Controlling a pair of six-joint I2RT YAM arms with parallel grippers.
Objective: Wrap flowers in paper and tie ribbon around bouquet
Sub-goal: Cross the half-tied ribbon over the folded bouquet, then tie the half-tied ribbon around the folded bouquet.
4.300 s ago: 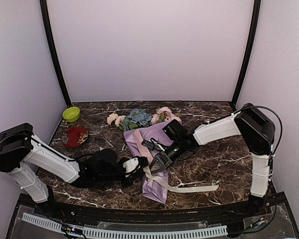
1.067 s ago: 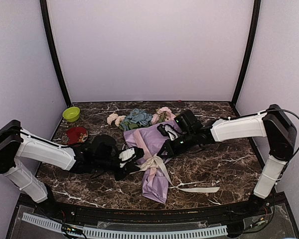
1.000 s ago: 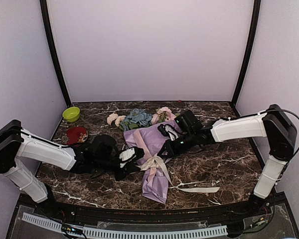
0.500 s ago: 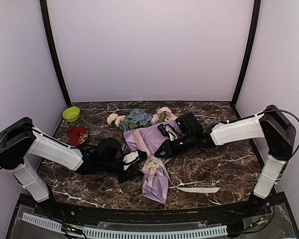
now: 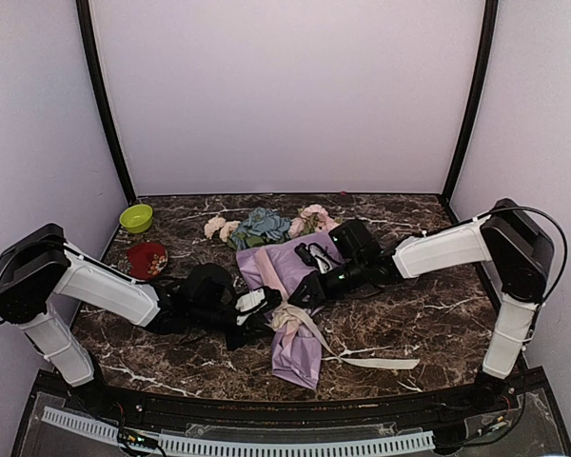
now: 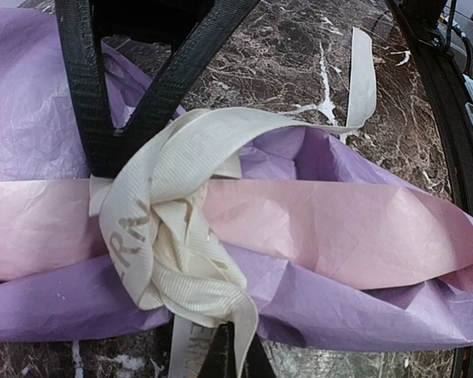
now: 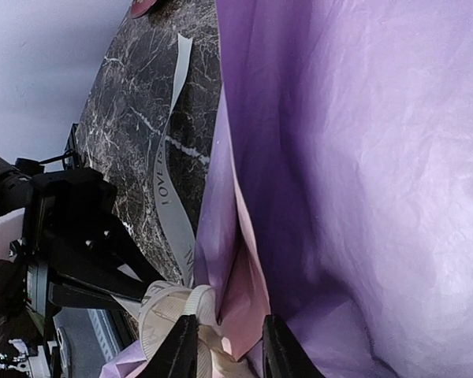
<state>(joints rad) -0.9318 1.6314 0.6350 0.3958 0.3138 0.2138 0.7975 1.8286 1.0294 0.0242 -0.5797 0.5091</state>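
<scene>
While my left gripper (image 6: 110,160) is clamping the knot (image 6: 169,260) of the cream-beige fabric ribbon (image 6: 221,130) on the lilac-and-pink paper-cone bouquet (image 5: 300,350) lying on the dark marbled table (image 5: 428,314), I am aiming to close the right gripper (image 7: 225,346), fingers slightly parted, on the ribbon.

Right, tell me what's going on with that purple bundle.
Two robot arms are tying a cream ribbon around a lilac paper bouquet lying on the marble table. The left hand is shut on the ribbon at the knot. The right hand sits at the knot's other side, fingers apart. A loose ribbon tail trails across the table.
</scene>
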